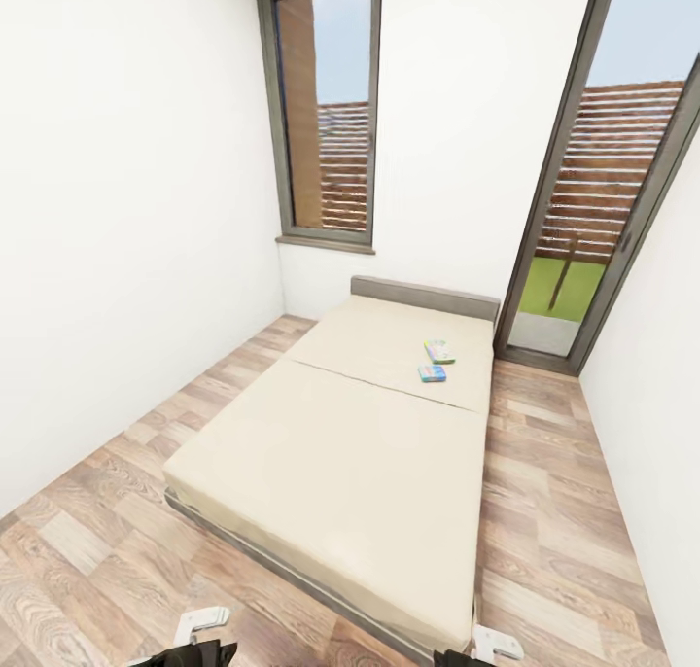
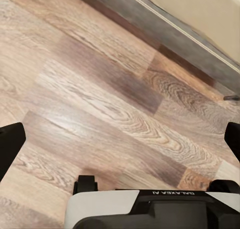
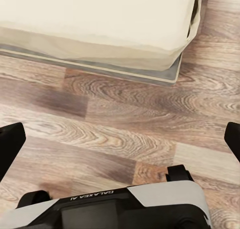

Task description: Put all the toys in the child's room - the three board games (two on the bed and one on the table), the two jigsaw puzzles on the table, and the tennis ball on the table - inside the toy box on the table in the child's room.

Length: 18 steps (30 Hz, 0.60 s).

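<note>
Two board games lie on the bed (image 1: pixel 340 453) near its far right side: a white-and-green one (image 1: pixel 439 351) and, just in front of it, a bright blue one (image 1: pixel 433 373). Both sit flat on the beige mattress, well ahead of me. My left gripper (image 2: pixel 120 139) hangs open over the wood floor beside the bed's grey frame (image 2: pixel 190 39). My right gripper (image 3: pixel 120 139) is open too, above the floor in front of the bed's near corner (image 3: pixel 100 19). Neither holds anything. The table, toy box, jigsaw puzzles and tennis ball are out of view.
White walls close in on the left (image 1: pixel 117 259) and right (image 1: pixel 651 434). A tall dark-framed window (image 1: pixel 326 113) and a glass door (image 1: pixel 593 210) stand behind the headboard (image 1: pixel 423 298). Strips of wood floor (image 1: pixel 107 511) run along both sides of the bed.
</note>
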### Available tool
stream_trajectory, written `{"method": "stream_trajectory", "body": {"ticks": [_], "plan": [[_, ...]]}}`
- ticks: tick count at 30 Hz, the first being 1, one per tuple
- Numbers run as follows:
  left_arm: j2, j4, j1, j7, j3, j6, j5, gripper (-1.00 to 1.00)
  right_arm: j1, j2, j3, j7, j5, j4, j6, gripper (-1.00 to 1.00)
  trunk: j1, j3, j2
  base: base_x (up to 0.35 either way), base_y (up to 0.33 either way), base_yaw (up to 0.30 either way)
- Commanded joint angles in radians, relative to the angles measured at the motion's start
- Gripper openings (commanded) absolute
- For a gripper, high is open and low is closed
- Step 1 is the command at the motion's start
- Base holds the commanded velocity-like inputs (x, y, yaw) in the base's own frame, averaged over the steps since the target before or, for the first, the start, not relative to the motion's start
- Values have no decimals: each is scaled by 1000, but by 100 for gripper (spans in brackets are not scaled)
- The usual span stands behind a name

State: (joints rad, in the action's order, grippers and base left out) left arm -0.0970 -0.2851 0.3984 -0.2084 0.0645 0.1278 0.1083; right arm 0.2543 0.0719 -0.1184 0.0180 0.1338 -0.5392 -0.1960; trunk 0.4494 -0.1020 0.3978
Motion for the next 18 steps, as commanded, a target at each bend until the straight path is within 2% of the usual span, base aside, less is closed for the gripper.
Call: {"method": "stream_trajectory", "body": {"ticks": [1,9,18], "plan": [[0,-2,0,-6,7,10,10,100,0,1,-3,2,10,-2,-5,100,1,-3,2,0,0,33],[0,-1,0,-6,7,10,9,100,0,1,-3,2,10,-2,-5,100,1,-3,2,0,-1,35],[1,0,0,-4,6,6,8,100,0,6,-3,2,9,-2,-5,100,1,-4,2,-108,-154,223]]}}
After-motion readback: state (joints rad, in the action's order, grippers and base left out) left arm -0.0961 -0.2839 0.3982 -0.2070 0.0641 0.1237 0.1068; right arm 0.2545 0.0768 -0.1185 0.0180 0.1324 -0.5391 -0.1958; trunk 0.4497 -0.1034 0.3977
